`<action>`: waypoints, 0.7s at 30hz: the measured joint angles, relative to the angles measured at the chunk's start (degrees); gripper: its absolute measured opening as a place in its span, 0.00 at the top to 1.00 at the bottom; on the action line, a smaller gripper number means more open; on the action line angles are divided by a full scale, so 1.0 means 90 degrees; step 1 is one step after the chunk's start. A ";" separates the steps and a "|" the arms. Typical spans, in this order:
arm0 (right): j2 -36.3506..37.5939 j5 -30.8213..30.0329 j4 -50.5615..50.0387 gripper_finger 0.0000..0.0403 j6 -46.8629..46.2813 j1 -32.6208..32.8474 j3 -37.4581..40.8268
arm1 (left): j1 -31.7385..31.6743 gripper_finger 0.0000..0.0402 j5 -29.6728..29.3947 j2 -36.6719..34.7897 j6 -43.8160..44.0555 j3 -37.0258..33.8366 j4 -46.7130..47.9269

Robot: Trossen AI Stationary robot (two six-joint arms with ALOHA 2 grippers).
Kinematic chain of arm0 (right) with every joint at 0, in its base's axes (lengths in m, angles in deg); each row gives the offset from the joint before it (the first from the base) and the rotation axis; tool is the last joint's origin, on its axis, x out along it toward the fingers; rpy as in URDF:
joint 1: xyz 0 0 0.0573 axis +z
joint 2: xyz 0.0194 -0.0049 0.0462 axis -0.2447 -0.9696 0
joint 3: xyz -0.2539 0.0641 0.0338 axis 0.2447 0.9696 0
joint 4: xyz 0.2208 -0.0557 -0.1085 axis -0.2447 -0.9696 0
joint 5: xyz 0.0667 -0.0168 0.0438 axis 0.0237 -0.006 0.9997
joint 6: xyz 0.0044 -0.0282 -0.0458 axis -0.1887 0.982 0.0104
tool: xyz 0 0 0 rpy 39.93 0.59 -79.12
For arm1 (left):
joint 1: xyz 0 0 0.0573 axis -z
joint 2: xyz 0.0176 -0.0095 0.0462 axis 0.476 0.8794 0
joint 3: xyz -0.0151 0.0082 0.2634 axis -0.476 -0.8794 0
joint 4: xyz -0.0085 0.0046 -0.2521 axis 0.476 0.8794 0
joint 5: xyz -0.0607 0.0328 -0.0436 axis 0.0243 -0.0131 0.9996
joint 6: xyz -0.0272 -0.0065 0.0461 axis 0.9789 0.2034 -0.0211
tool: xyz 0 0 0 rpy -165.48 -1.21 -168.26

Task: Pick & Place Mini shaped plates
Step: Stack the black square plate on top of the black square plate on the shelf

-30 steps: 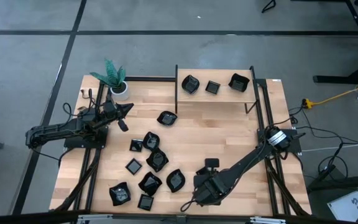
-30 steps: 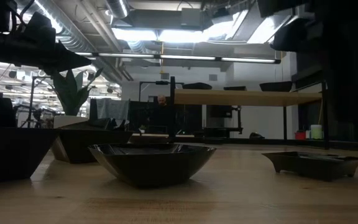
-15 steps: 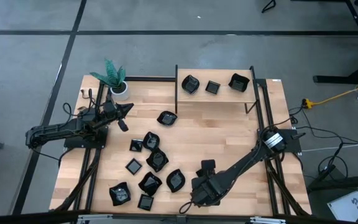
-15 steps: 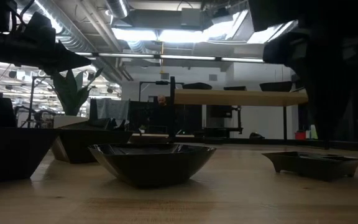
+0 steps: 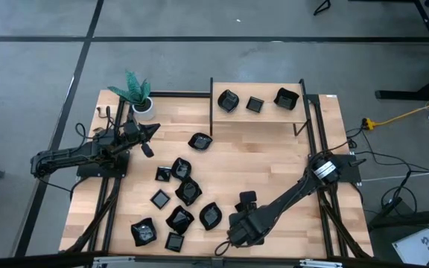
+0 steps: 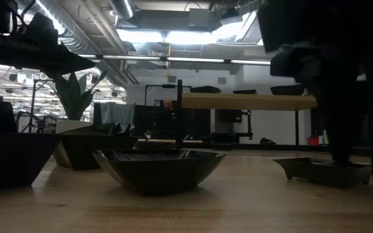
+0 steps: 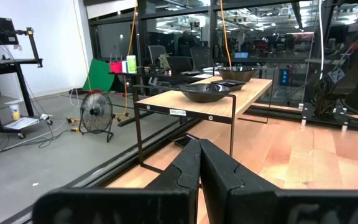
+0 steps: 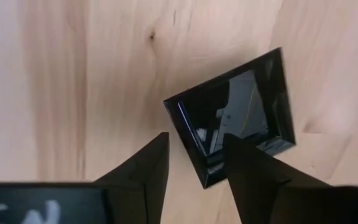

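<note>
High view: the right end effector (image 5: 243, 201) hangs low over the near edge of the worktop (image 5: 267, 156), just right of the loose cluster of small black plates (image 5: 179, 195). Its target, a square plate (image 5: 243, 199), lies directly under it and is mostly hidden here. Three more dishes sit on the raised shelf (image 5: 258, 113) at the far side. The left end effector (image 5: 150, 151) waits near the potted plant (image 5: 136, 93), well apart from the action.

Low view: dark fingers (image 6: 340, 123) come down onto a flat square plate (image 6: 322, 171) at the right. One finger appears to reach the plate's rim; contact cannot be confirmed. A rounded bowl-like plate (image 6: 158, 169) sits in the foreground, untouched.

Left wrist view: the left fingers (image 7: 185, 171) are pressed together with nothing between them, facing the shelf (image 7: 219, 102).

Right wrist view: the right fingers (image 8: 247, 165) are spread and straddle one corner edge of the square plate (image 8: 235, 115), which lies flat on the wood, turned diagonally to the fingers. Nothing is pinched yet.

Judgement: the step in hand is the grasp. The rim is thin and glossy, so one finger should go inside the wall and one outside. Turning the wrist to meet a straight side rather than the corner should help. Close slowly so the plate does not skid, and lift straight up before travelling.
</note>
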 joint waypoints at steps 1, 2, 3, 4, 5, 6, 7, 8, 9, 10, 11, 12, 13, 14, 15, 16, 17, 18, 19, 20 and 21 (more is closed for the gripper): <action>-0.0045 0.0002 -0.0001 0.63 0.0012 0.0000 0.0000 | 0.0002 0.99 0.0000 0.0000 0.0000 0.0002 0.0001; -0.0077 0.0002 -0.0002 0.63 0.0017 0.0000 0.0000 | 0.0002 0.99 0.0000 0.0002 -0.0001 0.0001 0.0002; -0.0102 0.0002 0.0015 0.63 0.0024 0.0000 0.0000 | 0.0002 0.99 0.0000 0.0000 0.0000 0.0002 0.0000; -0.0106 -0.0004 0.0023 0.63 0.0041 0.0000 0.0000 | 0.0001 0.99 0.0000 0.0002 0.0000 0.0002 0.0002; -0.0106 -0.0011 0.0036 0.63 0.0069 0.0000 0.0000 | 0.0002 0.99 0.0000 0.0000 0.0000 0.0002 0.0002; -0.0106 -0.0008 0.0057 0.63 0.0093 0.0000 0.0000 | 0.0001 0.99 0.0000 0.0002 0.0000 0.0002 0.0002; -0.0106 -0.0012 0.0058 0.63 0.0113 0.0000 0.0000 | 0.0002 0.99 0.0000 0.0002 -0.0002 0.0000 0.0001; -0.0106 -0.0027 0.0057 0.63 0.0112 0.0000 0.0000 | 0.0000 0.99 0.0000 0.0002 0.0000 0.0002 0.0002; -0.0106 -0.0046 0.0048 0.63 0.0108 0.0000 0.0000 | 0.0000 0.99 0.0000 0.0002 0.0000 0.0000 0.0002; -0.0106 -0.0051 0.0044 0.63 0.0108 0.0000 0.0000 | 0.0002 0.99 0.0000 0.0002 0.0000 0.0002 0.0001; -0.0106 -0.0051 0.0044 0.63 0.0107 0.0000 0.0000 | 0.0002 0.99 0.0000 0.0002 -0.0001 0.0002 0.0002; -0.0106 -0.0053 0.0044 0.63 0.0103 0.0000 0.0000 | 0.0002 0.99 0.0000 0.0001 0.0000 0.0002 0.0002; -0.0106 -0.0056 0.0046 0.64 0.0103 0.0000 0.0000 | 0.0002 0.99 0.0000 0.0001 -0.0001 0.0002 0.0001; -0.0106 -0.0054 0.0046 0.64 0.0101 0.0000 0.0000 | 0.0002 0.99 0.0000 0.0001 0.0000 0.0002 0.0002; -0.0106 -0.0055 0.0046 0.66 0.0090 0.0000 0.0000 | 0.0002 0.99 0.0000 0.0002 -0.0001 0.0002 0.0002; -0.0106 -0.0053 0.0046 0.67 0.0080 0.0000 0.0000 | 0.0000 0.99 0.0000 0.0002 0.0000 0.0000 0.0002; -0.0106 -0.0053 0.0046 0.69 0.0049 0.0000 0.0000 | 0.0000 0.99 0.0000 0.0002 0.0000 0.0002 0.0000; -0.0106 -0.0053 0.0046 0.72 -0.0001 0.0000 0.0000 | 0.0002 0.99 0.0000 0.0000 -0.0002 0.0001 0.0001; -0.0106 -0.0053 0.0046 0.74 -0.0040 0.0000 0.0000 | 0.0002 0.99 0.0000 0.0002 -0.0002 0.0002 0.0001; -0.0106 -0.0053 0.0046 0.77 -0.0061 0.0000 0.0000 | 0.0001 0.99 0.0000 0.0002 0.0000 0.0002 0.0002; -0.0106 -0.0047 0.0046 0.80 -0.0065 0.0000 0.0000 | 0.0001 0.99 0.0000 0.0002 -0.0002 0.0002 0.0002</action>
